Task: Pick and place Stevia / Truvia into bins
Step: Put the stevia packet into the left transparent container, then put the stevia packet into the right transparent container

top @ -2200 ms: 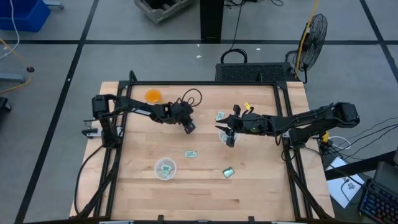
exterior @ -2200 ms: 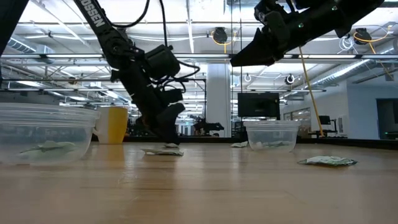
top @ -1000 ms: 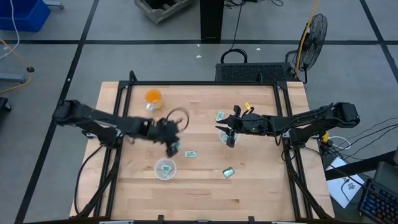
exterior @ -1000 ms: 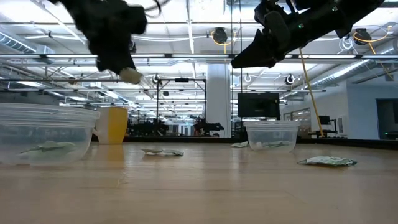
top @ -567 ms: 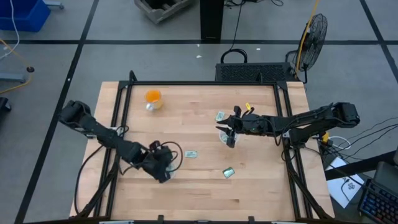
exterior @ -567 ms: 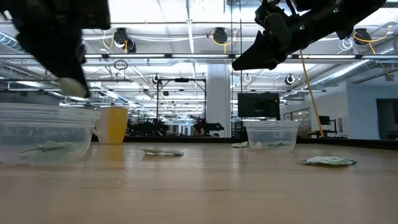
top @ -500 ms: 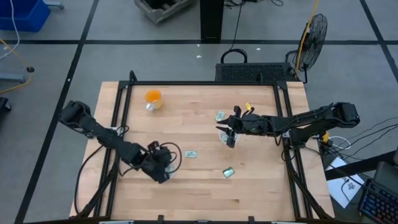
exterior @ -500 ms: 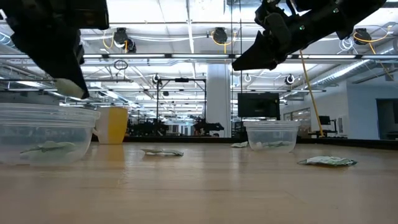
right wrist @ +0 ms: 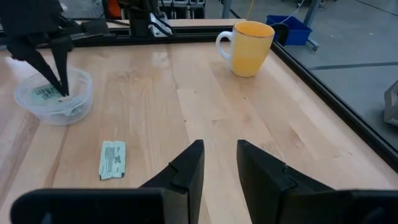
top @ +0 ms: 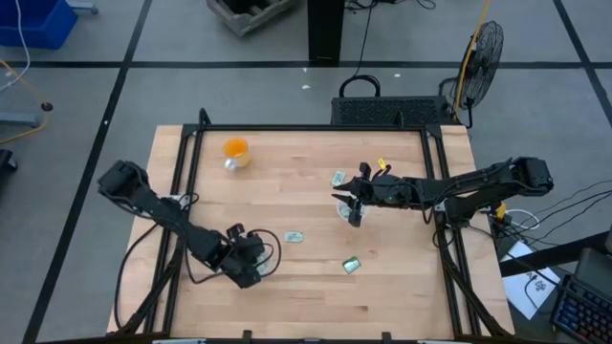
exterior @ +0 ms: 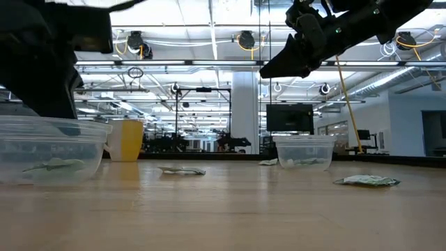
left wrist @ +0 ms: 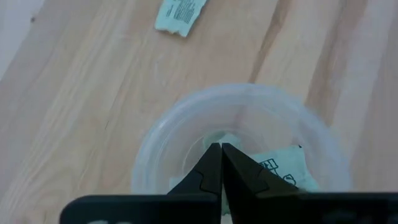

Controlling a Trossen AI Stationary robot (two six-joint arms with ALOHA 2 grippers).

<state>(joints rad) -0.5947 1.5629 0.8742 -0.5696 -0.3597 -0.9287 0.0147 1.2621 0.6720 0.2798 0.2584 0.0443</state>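
Note:
My left gripper (top: 249, 265) hangs over the left bin (left wrist: 186, 102), a clear cup near the table's front. Its shut fingertips (left wrist: 221, 149) point down into the cup's mouth, with a pale Stevia packet at their tips. More packets (left wrist: 283, 167) lie on the cup's bottom. My right gripper (top: 353, 214) hangs open and holds nothing above the right bin (exterior: 304, 150), which also holds packets. Loose packets lie flat on the table: one (top: 294, 236) between the bins, a darker green one (top: 351, 266) nearer the front, and one (top: 338, 178) behind the right bin. My left gripper pinches a pale packet (left wrist: 219, 138) between its two fingertips, and only a sliver of it shows past them. The fingers come from above, pointing down into the left bin. Which part of the packet they have cannot be told.
An orange cup (top: 235, 148) stands at the far left of the table, with its handle at its side. Black frame rails (top: 182, 191) run along the table's left and right sides. Bare wood lies between the bins and along the front edge.
My left gripper has swung toward the table's near edge and risen a little, carrying the pale packet from behind the loose middle packet to the left bin. Its tips now reach the cup's mouth. My right gripper has kept still.

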